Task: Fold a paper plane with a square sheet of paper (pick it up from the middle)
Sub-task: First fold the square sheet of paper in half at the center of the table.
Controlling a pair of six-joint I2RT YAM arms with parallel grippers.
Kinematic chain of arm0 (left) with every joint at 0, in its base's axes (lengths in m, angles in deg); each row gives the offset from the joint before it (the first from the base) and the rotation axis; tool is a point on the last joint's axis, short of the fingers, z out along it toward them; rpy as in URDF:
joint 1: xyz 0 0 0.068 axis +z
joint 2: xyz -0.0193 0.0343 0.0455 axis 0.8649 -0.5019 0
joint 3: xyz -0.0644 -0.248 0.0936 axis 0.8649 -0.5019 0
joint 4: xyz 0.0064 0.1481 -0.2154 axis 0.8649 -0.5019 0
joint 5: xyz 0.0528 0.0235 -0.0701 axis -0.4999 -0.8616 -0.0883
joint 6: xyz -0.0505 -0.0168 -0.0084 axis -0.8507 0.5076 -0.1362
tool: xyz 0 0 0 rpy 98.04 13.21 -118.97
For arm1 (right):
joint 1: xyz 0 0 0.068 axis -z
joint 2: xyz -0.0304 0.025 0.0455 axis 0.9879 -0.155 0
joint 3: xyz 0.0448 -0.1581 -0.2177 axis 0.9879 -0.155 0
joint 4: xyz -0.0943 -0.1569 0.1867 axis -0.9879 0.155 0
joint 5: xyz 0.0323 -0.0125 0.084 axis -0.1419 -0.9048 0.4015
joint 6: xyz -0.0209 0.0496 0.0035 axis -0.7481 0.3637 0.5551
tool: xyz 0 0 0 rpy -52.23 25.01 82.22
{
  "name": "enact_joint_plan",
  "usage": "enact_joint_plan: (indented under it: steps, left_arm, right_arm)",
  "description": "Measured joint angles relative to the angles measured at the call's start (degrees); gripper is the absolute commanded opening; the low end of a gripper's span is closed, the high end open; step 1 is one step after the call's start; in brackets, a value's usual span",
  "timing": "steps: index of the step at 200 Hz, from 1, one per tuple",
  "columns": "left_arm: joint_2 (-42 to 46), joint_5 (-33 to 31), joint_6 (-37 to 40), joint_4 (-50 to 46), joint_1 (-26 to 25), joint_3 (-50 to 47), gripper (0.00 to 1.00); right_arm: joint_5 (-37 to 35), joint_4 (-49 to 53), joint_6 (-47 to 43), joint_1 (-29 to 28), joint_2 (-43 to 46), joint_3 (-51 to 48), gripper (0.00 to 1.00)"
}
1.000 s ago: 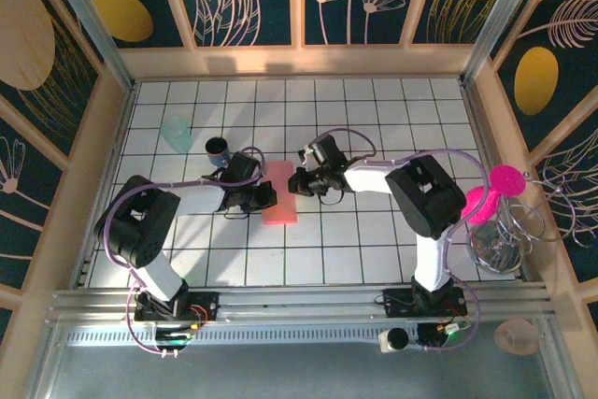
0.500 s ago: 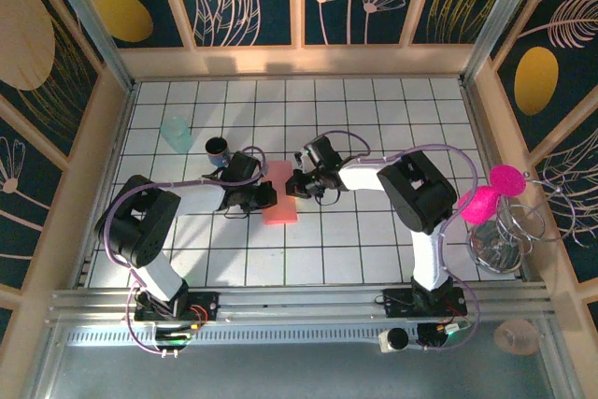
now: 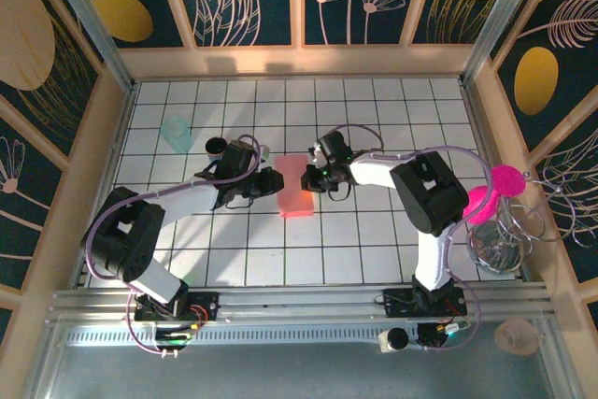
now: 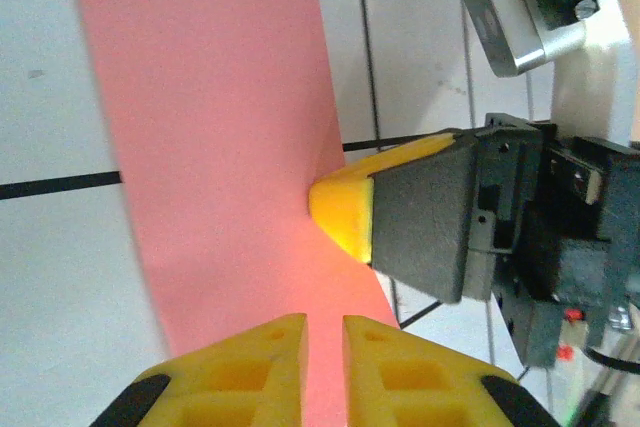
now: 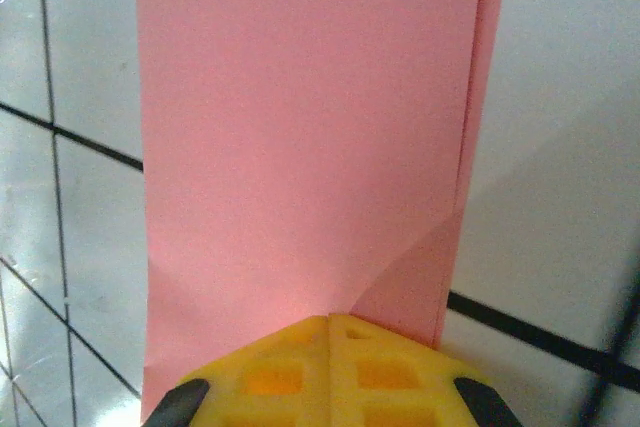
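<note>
The square sheet of paper, salmon pink and folded into a narrow strip, lies on the tiled table's middle. My right gripper is shut on its right long edge. In the right wrist view the strip runs away from the closed right gripper, and a shadow's edge slants out from the grip. My left gripper sits at the strip's left edge. In the left wrist view its jaws stand slightly apart over the pink sheet, gripping nothing. The right gripper's yellow tip shows opposite.
A clear teal cup and a dark cup stand behind the left arm. At the right wall a wire rack holds a round magenta disc. Wooden walls ring the white tiled table.
The pink strip and both grippers have shifted a little to the right, the strip and the left gripper also away from the bases. The left jaws have parted slightly; the right ones stayed shut.
</note>
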Motion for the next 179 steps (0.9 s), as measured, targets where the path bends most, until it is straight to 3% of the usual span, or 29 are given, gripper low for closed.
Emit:
enact_joint_plan:
  steps: [110, 179]
  left_arm:
    - [-14.2, 3.1, 0.1, -0.9, -4.6, 7.1, 0.11]
    - [-11.1, 1.2, 4.1, -1.0, -4.5, 1.2, 0.11]
  right_arm:
    - [-0.2, -0.4, -0.5, 0.8, 0.0, -0.3, 0.0]
    - [0.6, -2.3, 1.0, 1.1, 0.0, -1.6, 0.0]
